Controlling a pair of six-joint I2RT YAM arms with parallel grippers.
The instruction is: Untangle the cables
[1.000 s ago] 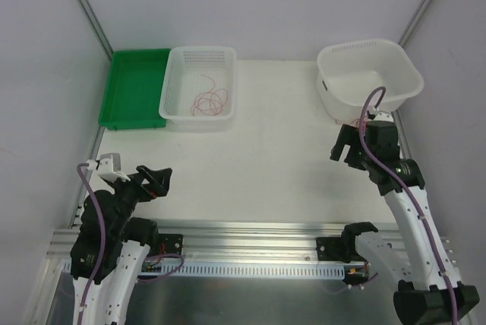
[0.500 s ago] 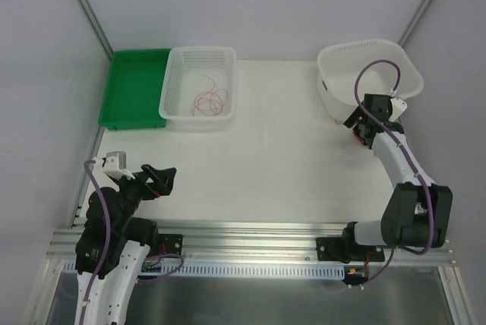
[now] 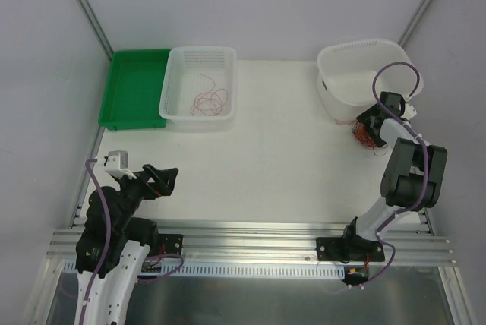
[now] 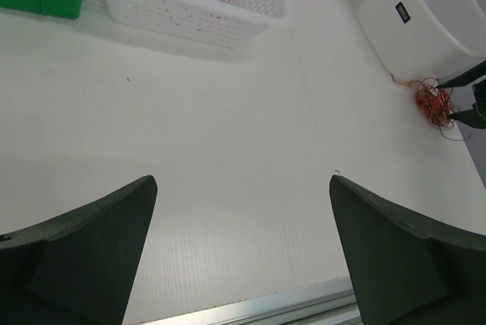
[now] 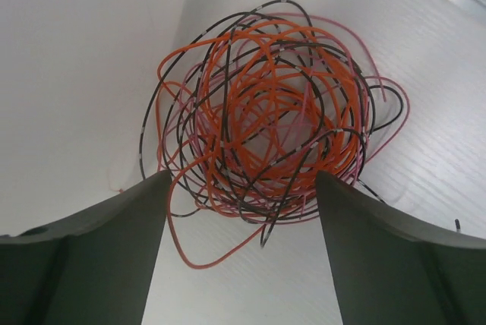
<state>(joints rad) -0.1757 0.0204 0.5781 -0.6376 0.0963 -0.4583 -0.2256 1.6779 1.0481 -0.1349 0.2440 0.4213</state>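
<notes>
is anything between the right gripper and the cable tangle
Nothing visible does. The right gripper hangs over the tangle of cables, its open jaws standing to either side of it in the wrist view, with no other thing in the gap. The white tub stands close beside the tangle, off to one side and not in the path.

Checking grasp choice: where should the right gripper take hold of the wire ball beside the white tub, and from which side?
Probably the thick body of the wire ball, between the open fingers of the right gripper, pinched from above. It is the dense core, so the whole clump should come along rather than one strand.
</notes>
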